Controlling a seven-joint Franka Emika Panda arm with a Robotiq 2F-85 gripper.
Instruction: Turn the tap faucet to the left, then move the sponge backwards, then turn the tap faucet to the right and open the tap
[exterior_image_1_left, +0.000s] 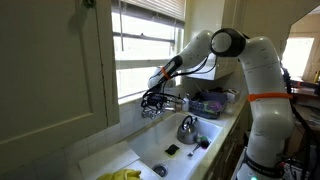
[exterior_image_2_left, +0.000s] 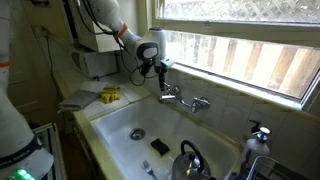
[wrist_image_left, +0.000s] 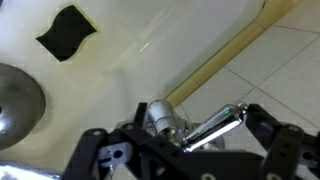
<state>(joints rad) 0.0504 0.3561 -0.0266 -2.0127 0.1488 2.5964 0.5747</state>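
The claw is let go and wide open, right at the tap faucet, with the shiny tap between its fingers. The dark sponge lies flat in the sink, down below the tap faucet, and so does the kettle

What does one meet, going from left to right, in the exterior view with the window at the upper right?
The yellow cloth → the drain ring → the sponge → the kettle. The tap faucet overlaps the kettle sideways, so it is left out.
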